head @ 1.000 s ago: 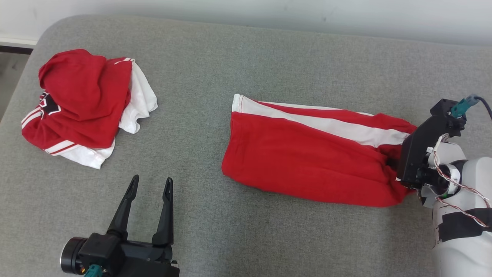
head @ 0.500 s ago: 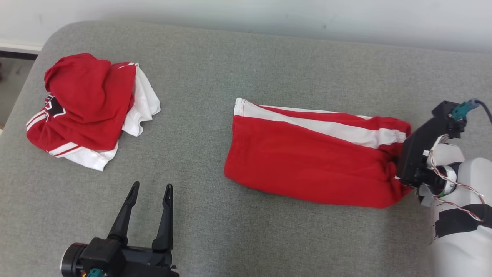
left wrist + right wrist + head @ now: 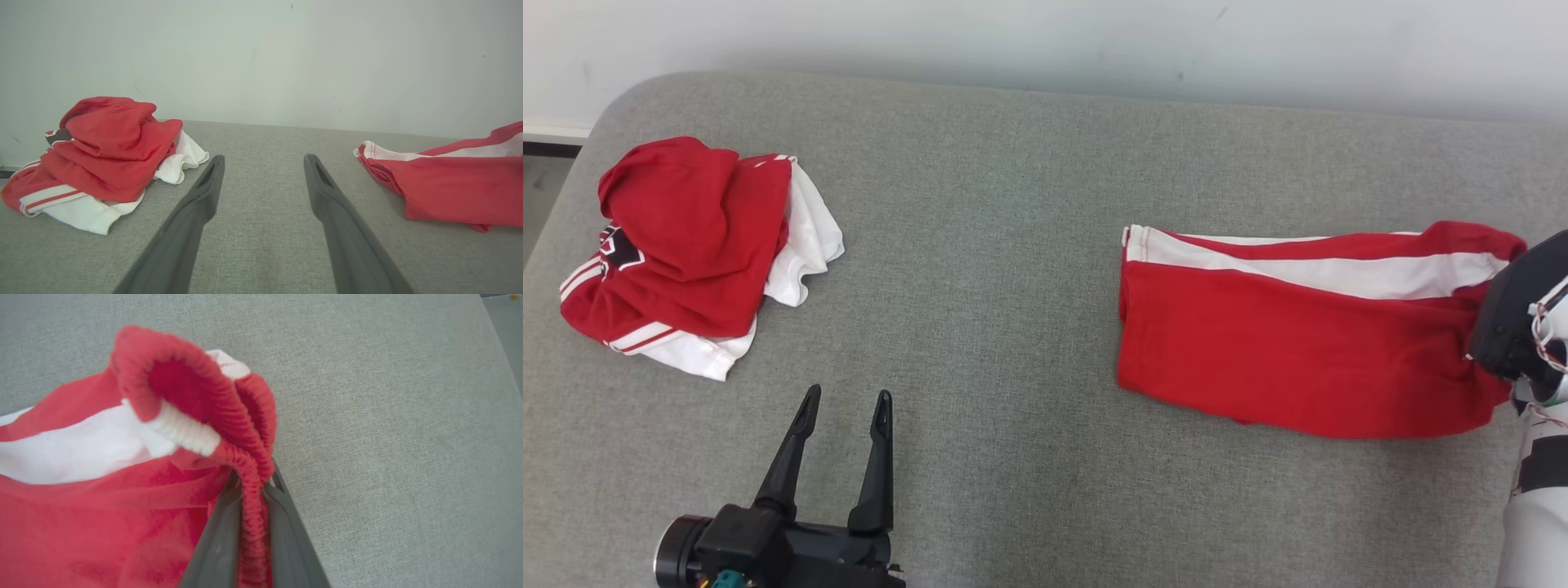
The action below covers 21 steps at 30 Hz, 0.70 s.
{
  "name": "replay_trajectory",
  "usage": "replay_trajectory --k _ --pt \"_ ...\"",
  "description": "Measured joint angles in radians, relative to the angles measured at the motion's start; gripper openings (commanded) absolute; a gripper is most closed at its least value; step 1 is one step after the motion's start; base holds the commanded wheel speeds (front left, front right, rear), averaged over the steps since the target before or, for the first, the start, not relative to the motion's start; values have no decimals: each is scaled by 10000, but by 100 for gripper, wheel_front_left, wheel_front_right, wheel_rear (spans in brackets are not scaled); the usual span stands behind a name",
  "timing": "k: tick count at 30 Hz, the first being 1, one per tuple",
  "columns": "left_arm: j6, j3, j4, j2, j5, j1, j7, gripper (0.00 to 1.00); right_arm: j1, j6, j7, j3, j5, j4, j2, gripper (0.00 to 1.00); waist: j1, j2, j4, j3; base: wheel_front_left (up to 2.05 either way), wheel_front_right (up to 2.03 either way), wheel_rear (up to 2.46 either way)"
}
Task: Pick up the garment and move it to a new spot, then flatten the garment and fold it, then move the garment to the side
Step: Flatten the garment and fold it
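The red shorts with a white side stripe lie folded lengthwise on the right part of the grey padded surface, leg hems pointing toward the middle. The right end effector is clenched on the ribbed elastic waistband at the shorts' right end; the bunched band runs between its two dark fingers and lifts slightly off the surface. The left end effector hangs released and empty near the lower left, fingers spread apart, well clear of both garments. A crumpled pile of red and white clothes sits at the far left, by the rounded corner.
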Motion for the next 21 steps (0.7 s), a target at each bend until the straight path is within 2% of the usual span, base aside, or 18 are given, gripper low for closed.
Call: replay_trajectory --k 4,16,21 --pt "-2 -6 29 -8 0 2 0 100 -98 0 132 61 -21 -247 -36 0 0 0 -9 -94 0 0 0" --pt "0 -63 171 -82 -79 208 2 100 -164 0 878 2132 2748 -405 324 0 0 0 391 -429 0 0 0" --pt "2 -153 207 -127 -109 212 2 100 -164 0 721 2713 3476 182 326 0 0 0 772 -450 0 0 0"
